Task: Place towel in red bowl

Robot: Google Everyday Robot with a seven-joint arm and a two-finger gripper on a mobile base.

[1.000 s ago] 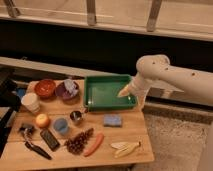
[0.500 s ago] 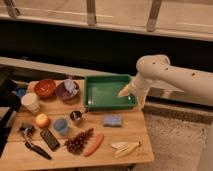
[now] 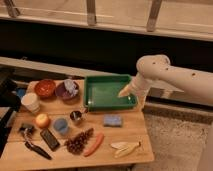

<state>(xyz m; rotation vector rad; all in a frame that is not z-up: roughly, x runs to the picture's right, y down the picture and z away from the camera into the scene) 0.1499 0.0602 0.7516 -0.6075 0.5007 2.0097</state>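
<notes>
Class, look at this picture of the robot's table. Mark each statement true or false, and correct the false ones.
1. The towel lies in the purple bowl. True.
2. The hand grips the towel. False: it hovers open and empty over the green tray.
3. The red bowl stands beside the purple bowl. True.
4. The blue sponge lies inside the green tray. False: it lies on the table, outside the green tray.
</notes>
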